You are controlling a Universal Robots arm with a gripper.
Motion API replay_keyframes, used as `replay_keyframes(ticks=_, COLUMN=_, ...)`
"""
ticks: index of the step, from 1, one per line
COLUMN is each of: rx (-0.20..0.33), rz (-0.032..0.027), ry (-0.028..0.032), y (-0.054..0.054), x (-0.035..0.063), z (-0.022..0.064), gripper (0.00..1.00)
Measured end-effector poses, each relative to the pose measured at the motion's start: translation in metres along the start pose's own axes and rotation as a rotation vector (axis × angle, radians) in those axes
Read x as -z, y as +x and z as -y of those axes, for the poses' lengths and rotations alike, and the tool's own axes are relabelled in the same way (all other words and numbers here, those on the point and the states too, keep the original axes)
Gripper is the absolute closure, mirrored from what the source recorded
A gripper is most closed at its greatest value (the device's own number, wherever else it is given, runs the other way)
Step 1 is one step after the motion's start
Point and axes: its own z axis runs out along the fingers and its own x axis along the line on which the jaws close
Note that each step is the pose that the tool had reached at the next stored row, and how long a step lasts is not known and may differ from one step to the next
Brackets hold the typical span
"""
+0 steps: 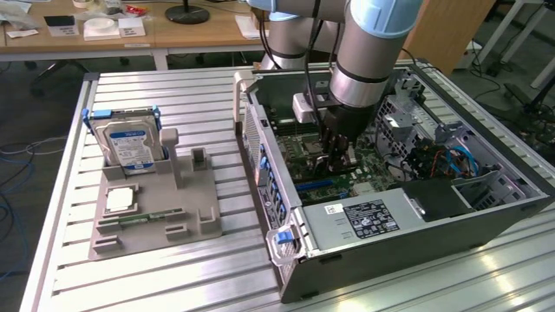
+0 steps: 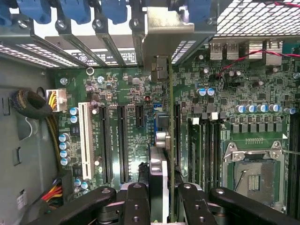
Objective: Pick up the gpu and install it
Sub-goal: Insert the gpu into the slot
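GPU [image 2: 164, 154] stands on edge — bracket toward case's rear slots.

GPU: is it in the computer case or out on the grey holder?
In the case. The gripper holds the gpu edge-on over the motherboard, its bracket at the rear slots. Whether it is fully seated, I cannot tell.

one gpu [image 2: 169, 154], one hard drive [image 1: 130, 144], one computer case [image 1: 416, 247]
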Motion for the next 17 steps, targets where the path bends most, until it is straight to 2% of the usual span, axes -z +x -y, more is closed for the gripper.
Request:
replay_keyframes(ticks=9, rx=0.0, rz=0.0003, ry=0.0001, y=0.0041, x=-0.0006, z=0.0002, gripper=0.72)
replay_keyframes(ticks=17, rx=0.0, rz=0.0002, ry=0.0001, y=0.0044, x=-0.0068, z=-0.0017, gripper=0.72)
